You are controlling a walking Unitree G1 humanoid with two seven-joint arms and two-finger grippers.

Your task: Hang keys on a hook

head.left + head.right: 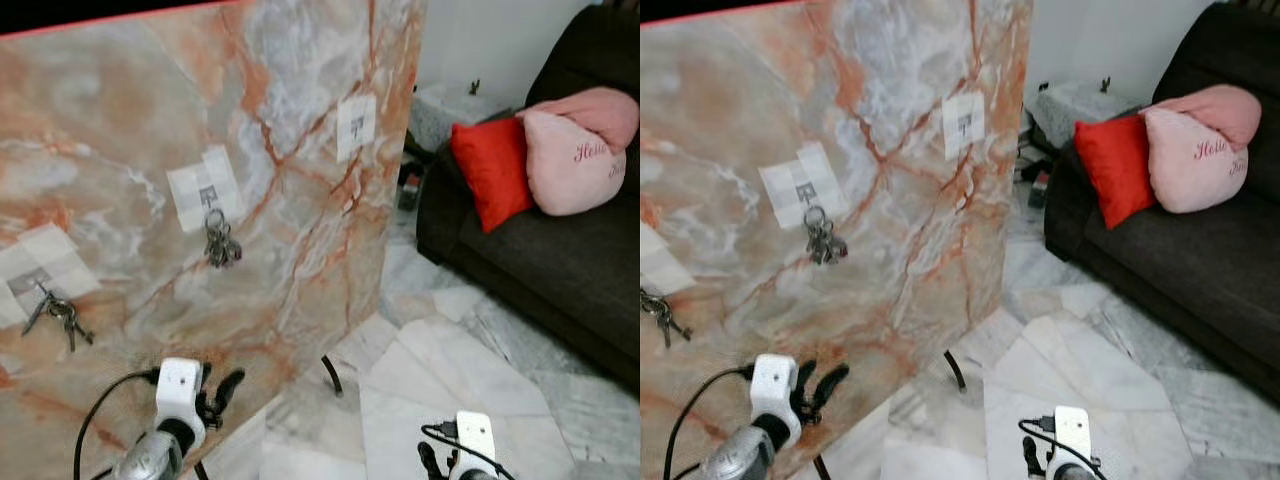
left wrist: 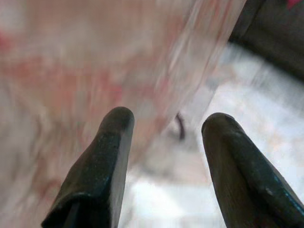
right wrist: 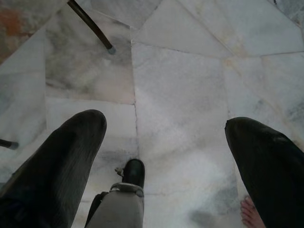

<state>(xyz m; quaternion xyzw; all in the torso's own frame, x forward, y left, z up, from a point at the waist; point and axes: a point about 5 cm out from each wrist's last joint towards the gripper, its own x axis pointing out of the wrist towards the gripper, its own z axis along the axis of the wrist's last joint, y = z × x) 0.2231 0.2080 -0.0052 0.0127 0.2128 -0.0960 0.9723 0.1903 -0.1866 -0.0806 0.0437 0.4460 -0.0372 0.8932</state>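
A bunch of dark metal keys on a ring (image 1: 221, 243) hangs from a small hook on a white paper patch (image 1: 205, 188) at centre left of the left eye view, fixed to an upright orange-veined marble-patterned board (image 1: 300, 120). A second bunch of grey keys (image 1: 55, 313) hangs at the far left edge from another white patch (image 1: 40, 262), its keys fanned downward. A third white patch with a bare hook (image 1: 355, 125) sits higher, towards upper centre. The left gripper (image 1: 218, 392), at lower left, has its black fingers spread and holds nothing; both bunches lie above it, the centre one nearer, hanging with their long axis vertical. The right gripper (image 3: 166, 142), at the bottom edge right of centre, also stands spread and empty over the pale marble floor tiles (image 1: 450, 370). Judging by this, both bunches are already hung. A dark sofa (image 1: 560, 250) with a red cushion (image 1: 492, 170) and a pink cushion (image 1: 580, 150) fills the upper right.
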